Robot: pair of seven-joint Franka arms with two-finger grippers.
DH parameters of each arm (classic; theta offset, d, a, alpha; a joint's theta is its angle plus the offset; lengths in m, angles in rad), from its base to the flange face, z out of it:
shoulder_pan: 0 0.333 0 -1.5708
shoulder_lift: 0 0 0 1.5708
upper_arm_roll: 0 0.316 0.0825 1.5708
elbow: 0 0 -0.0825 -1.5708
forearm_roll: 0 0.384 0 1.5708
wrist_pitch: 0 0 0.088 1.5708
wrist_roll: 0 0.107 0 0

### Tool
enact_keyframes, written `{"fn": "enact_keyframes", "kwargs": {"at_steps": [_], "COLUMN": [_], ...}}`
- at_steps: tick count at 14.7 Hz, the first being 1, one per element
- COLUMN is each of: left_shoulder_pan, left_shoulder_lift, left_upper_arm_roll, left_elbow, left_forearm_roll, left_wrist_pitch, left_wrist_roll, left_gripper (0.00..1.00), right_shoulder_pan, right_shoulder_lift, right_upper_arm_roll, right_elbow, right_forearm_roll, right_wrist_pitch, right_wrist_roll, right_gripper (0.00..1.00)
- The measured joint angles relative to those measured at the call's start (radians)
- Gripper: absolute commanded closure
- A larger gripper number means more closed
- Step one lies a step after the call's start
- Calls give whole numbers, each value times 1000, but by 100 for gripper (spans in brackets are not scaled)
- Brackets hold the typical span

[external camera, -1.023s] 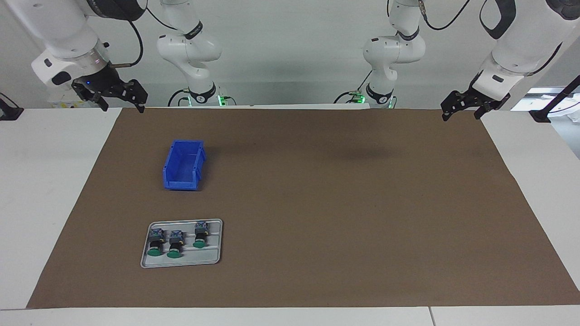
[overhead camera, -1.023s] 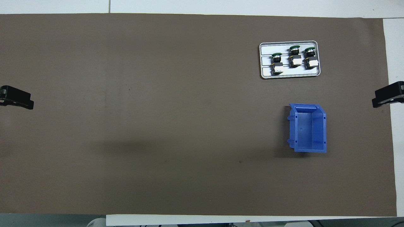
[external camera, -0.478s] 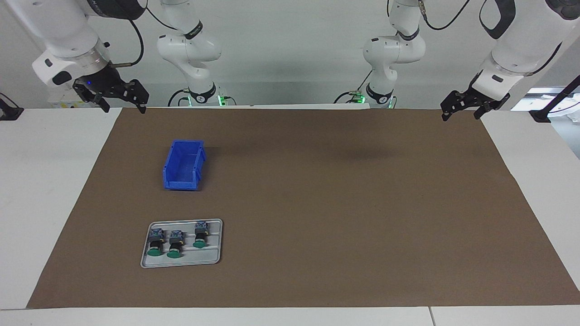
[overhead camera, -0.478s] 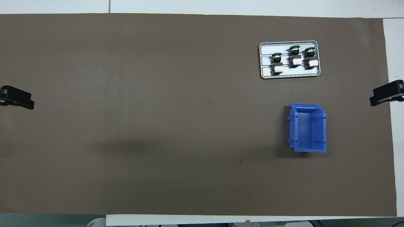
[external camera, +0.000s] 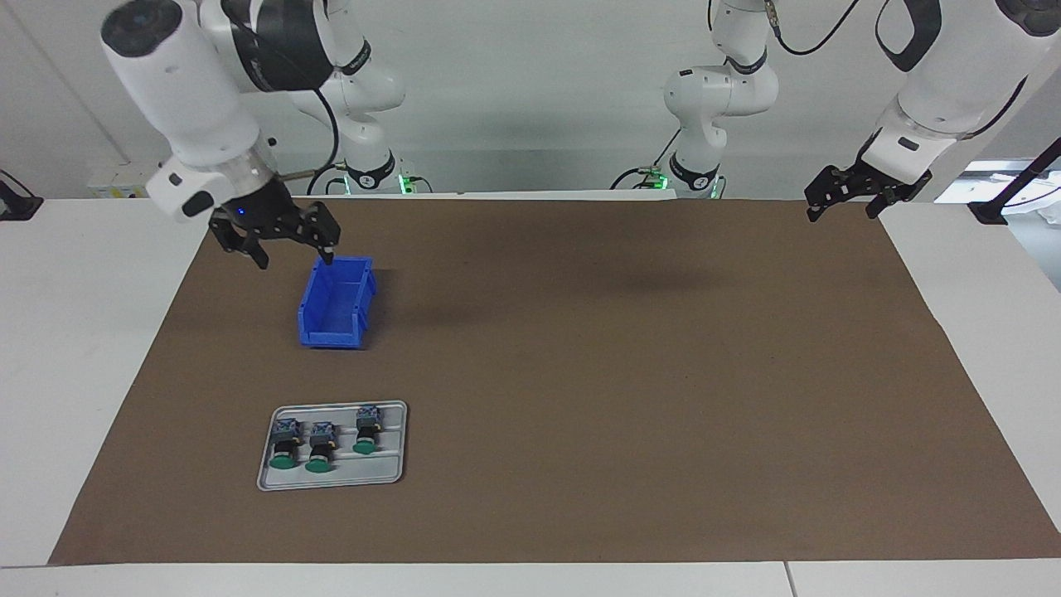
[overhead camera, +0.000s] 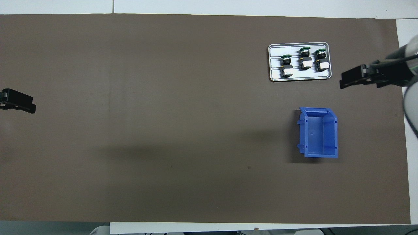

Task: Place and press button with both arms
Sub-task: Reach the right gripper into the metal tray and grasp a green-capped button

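The button point(external camera: 286, 452), one of three alike, lies on a grey tray point(external camera: 390, 473) at lower left of the facing view, on brown paper point(external camera: 580, 373) over a white table point(external camera: 83, 332), white wall above. We note the right gripper point(external camera: 294, 253) over paper beside the blue bin point(external camera: 336, 303), fingers apart and empty. The left gripper point(external camera: 841, 209) waits at upper right, fingers apart, largely cut off overhead.

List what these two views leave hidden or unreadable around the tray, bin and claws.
- Right claw, overhead view: the frame edge cuts off most of its arm, and its height over the mat cannot be read.
- Left claw, overhead view: only the tip shows at the frame edge.
- Buttons on the tray, both views: any markings are too small to read.
- Blue bin, facing view: its wall hides part of the floor.
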Motion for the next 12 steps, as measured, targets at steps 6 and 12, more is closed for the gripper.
{"fn": "enact_keyframes", "kwargs": {"at_steps": [6,12], "left_shoulder_pan": [0,0], "left_shoulder_lift": [0,0], "left_upper_arm_roll": [0,0], "left_elbow": [-1,-1], "left_forearm_roll": [0,0], "left_wrist_pitch": [0,0], "left_wrist_roll": [0,0], "left_gripper": [0,0], "right_shoulder_pan": [39,32], "right_shoulder_lift": [264,357], "right_upper_arm_roll": [2,0], "right_elbow": [-9,-21], "right_forearm_roll": [0,0], "right_wrist_pitch": [296,423], "right_wrist_roll": [16,-100], "right_gripper": [0,5]}}
